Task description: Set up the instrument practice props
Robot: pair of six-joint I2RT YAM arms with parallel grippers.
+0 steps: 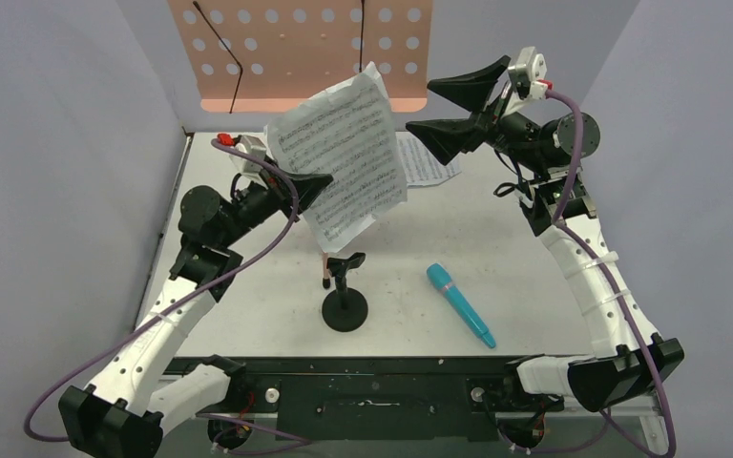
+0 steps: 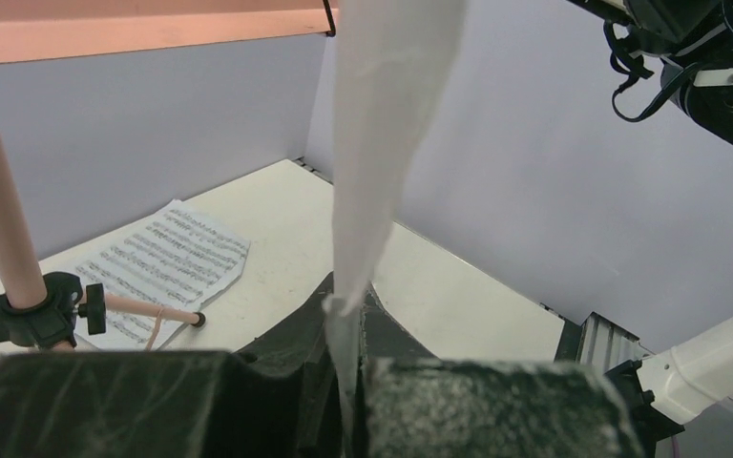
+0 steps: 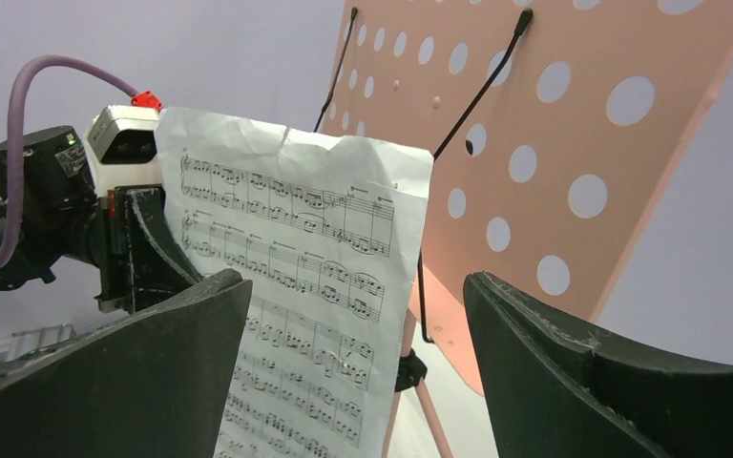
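One sheet-music page (image 1: 344,157) hangs upright in the air before the pink perforated music stand (image 1: 286,48), its left edge pinched by the left gripper (image 1: 317,183), jaws closed on the paper. The right gripper (image 1: 422,107) hovers near the page's upper right corner, jaws spread wide, holding nothing. The raised page partly hides a second page (image 1: 431,164) lying flat on the table (image 1: 506,239) behind it. Nearer, the black mic stand (image 1: 345,307) stands upright; the teal toy microphone (image 1: 459,303) lies apart, to its right.

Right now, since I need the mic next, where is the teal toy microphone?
In the top view, the teal toy microphone lies on the table, near its front edge, just right of the black mic stand.
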